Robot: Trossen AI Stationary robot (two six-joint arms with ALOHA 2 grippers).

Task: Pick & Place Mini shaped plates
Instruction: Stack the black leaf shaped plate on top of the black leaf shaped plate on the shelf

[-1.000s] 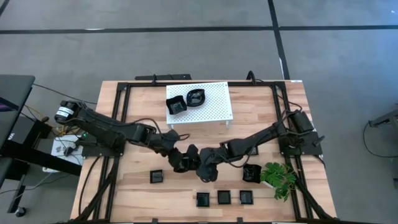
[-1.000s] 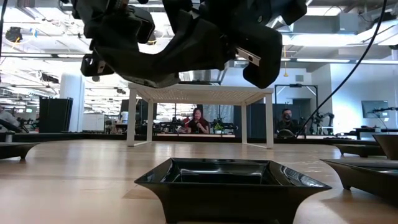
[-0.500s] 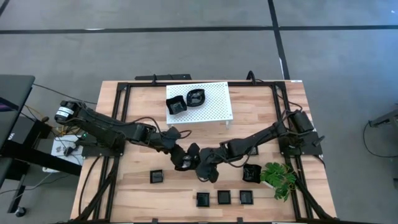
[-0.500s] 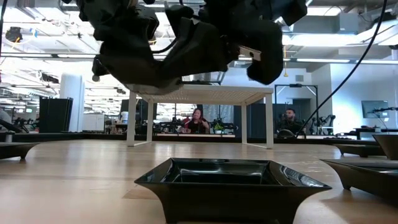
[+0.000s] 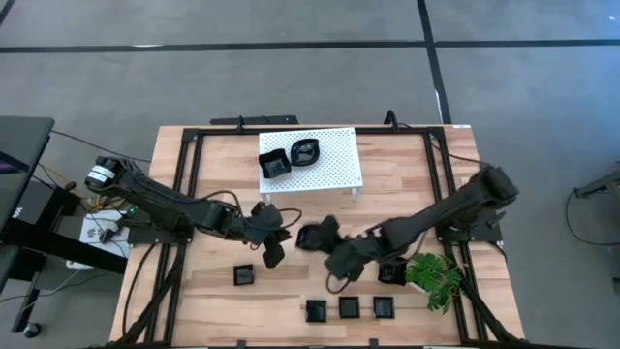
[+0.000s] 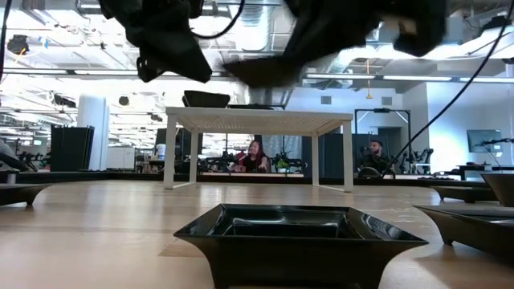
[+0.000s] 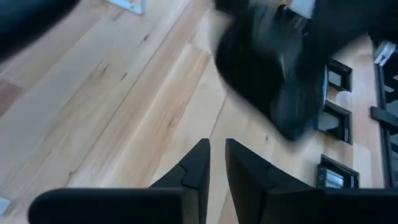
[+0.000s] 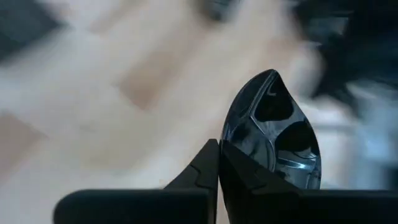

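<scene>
Right end effector raised mid-table, clamping glossy plate.

Robotics lab, people seated at distant workstations, exposed ceiling ducts

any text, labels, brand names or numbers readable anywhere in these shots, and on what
None can be read.
Dark panel at the high view's left edge: a pale mark, cut off by the frame, unreadable.
Small pale item by the left arm's base: too small to tell if it bears print.
Plates, white rack, both grippers: no lettering shows.
Background room in the low view: no sign is legible.
</scene>
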